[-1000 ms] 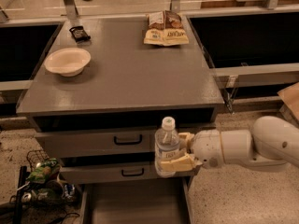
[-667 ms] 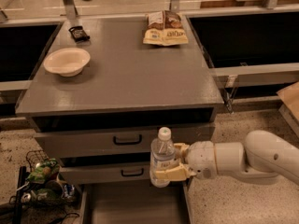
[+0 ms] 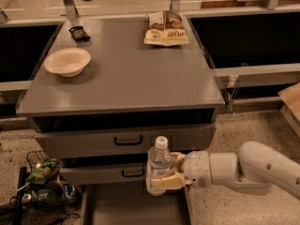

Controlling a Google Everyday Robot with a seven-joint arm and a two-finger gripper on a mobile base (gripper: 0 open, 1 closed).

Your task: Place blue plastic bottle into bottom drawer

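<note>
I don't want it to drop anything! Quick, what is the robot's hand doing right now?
Gripper: shut on the blue plastic bottle, holding it upright over the open bottom drawer.

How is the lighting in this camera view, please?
Camera view: warm, dim light; the bowl casts a soft shadow on the cabinet top; the gap under the top is black; the gripper, holding the bottle above the bottom drawer, is well lit.

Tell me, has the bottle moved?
Yes. The gripper at the drawer fronts lowered the blue plastic bottle, drifting left, past the upper handle toward the bottom drawer.
</note>
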